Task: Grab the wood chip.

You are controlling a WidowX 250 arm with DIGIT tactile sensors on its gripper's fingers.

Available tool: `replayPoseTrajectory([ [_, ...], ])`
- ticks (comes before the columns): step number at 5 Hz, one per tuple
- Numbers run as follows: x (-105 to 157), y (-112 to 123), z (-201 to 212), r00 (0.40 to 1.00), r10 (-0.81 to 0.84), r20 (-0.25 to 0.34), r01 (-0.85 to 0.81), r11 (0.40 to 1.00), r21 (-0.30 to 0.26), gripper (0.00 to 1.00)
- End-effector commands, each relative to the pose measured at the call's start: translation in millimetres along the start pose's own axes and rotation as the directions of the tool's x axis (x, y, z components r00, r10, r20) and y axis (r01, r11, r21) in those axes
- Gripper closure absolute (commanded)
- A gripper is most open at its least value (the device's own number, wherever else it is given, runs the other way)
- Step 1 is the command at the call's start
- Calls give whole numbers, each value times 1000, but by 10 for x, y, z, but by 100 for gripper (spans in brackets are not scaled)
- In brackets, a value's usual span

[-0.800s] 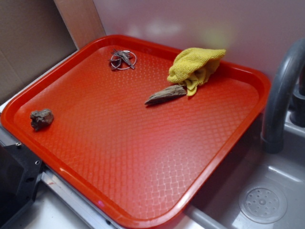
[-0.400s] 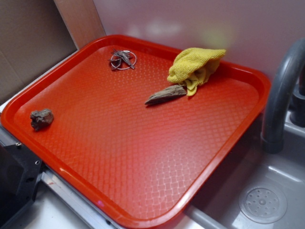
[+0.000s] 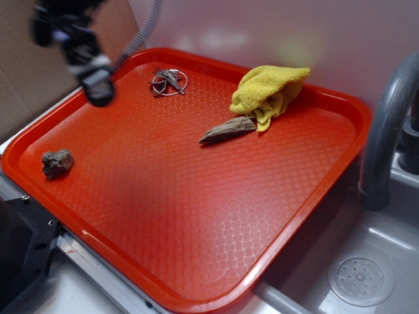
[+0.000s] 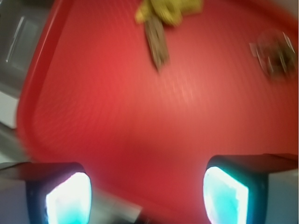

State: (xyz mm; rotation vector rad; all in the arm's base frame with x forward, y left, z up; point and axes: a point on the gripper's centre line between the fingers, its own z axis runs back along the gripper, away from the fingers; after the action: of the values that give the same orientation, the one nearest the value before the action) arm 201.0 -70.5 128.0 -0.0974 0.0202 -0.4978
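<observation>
The wood chip point(image 3: 228, 129) is seen lying flat on the red tray point(image 3: 196, 261), touching the yellow cloth point(image 3: 267, 93), while the gripper point(image 3: 98, 88) is held well apart from the cloth with its jaws wide and empty.

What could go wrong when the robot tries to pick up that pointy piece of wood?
1. The wood chip has one end touching the yellow cloth, so the jaws might pinch cloth too, or drag it along.
2. The chip lies low and flat on the red tray; the jaws could slip off it or bump the tray.
3. The gripper is far off at the tray's left edge, nearer the twig with a ring, and might go for that instead.
</observation>
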Motion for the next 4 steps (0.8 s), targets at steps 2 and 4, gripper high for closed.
replayPoseTrajectory([
  [2, 356, 166, -587, 930, 147, 338, -179, 982, 65, 0],
  [4, 572, 227, -796, 962, 66, 263, -79, 996, 40, 0],
])
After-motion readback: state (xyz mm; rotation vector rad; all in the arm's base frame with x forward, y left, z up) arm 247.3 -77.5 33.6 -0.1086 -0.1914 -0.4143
